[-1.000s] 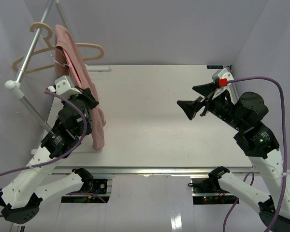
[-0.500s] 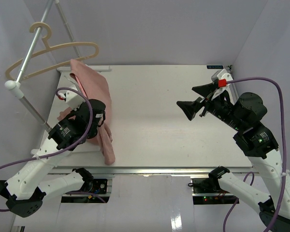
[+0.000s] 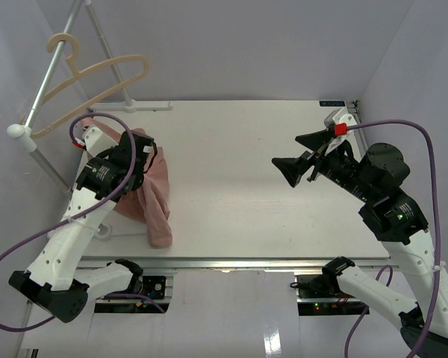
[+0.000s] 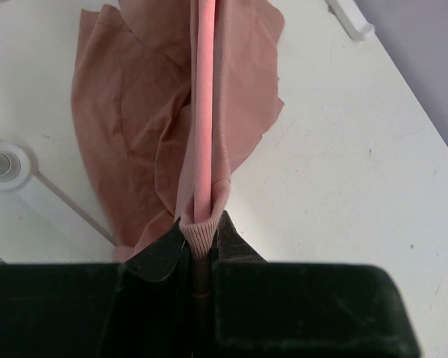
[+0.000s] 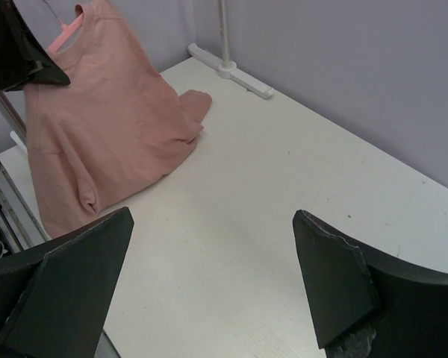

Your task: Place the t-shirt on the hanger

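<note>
**T-shirt (image 3: 155, 212) carried on hanger (image 4: 203, 112) over the table's left side**

The dusty-pink, short-sleeved t-shirt is held up by its neckline above the left side of the table (image 3: 246, 186), with its body hanging in loose folds. Its lower edge and one sleeve are laid crumpled on the table's surface, close to the left edge. The thin pink hanger is lodged inside the ribbed collar, one arm running along the fold. Collar and hanger arm are pinched together by the left gripper (image 4: 201, 233).

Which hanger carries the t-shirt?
The thin pink hanger, pinched in the left gripper with the t-shirt; the thicker beige hanger hangs bare on the rail.
</note>
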